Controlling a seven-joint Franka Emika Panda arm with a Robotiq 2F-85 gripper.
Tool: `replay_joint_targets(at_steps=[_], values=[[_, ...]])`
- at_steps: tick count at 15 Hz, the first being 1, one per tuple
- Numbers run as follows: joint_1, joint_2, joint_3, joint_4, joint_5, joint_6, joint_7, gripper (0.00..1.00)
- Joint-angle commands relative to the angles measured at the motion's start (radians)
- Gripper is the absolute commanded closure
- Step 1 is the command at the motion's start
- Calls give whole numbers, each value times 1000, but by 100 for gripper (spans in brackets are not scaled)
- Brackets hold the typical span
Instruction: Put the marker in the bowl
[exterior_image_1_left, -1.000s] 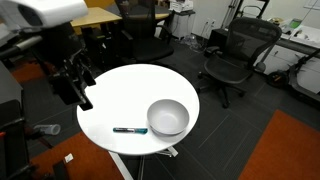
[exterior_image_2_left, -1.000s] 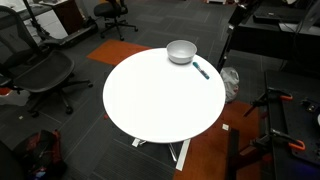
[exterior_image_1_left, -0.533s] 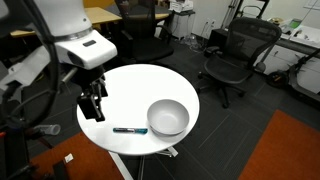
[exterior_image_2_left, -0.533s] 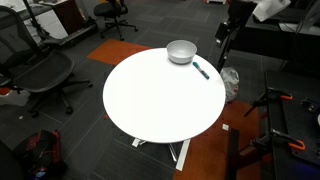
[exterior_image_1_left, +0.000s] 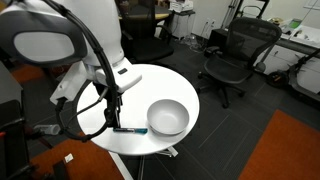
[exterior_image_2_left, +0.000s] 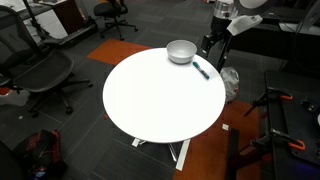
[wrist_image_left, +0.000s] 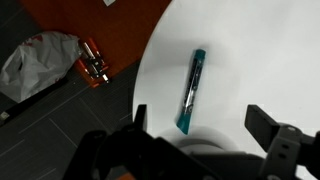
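The marker (exterior_image_1_left: 129, 130) lies flat on the white round table (exterior_image_1_left: 135, 85), just beside the light grey-white bowl (exterior_image_1_left: 168, 116). It also shows in an exterior view (exterior_image_2_left: 201, 70) next to the bowl (exterior_image_2_left: 181, 51), and in the wrist view (wrist_image_left: 191, 90) with its teal end toward the camera. My gripper (exterior_image_1_left: 112, 110) hangs above the marker, open and empty. In the wrist view its two fingers (wrist_image_left: 200, 122) stand wide apart on either side of the marker's teal end.
The table's edge runs close to the marker (wrist_image_left: 150, 60). Below it are dark carpet, an orange floor patch (wrist_image_left: 75, 30) and a bag (wrist_image_left: 40, 62). Office chairs (exterior_image_1_left: 235, 55) stand around the table. A black stand (exterior_image_2_left: 275, 110) is near the table.
My arm has swung in from the table's edge toward the marker and now hangs over it. The marker and bowl have not moved.
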Motion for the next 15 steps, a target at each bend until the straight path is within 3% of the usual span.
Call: replay_joint_targets(at_steps=[1,7,15], values=[[24,94,-16,60,60,40,-15,0],[22,200,-7,93,127,131,-35,0],[31,274,-12,128,136,144,-34,0]])
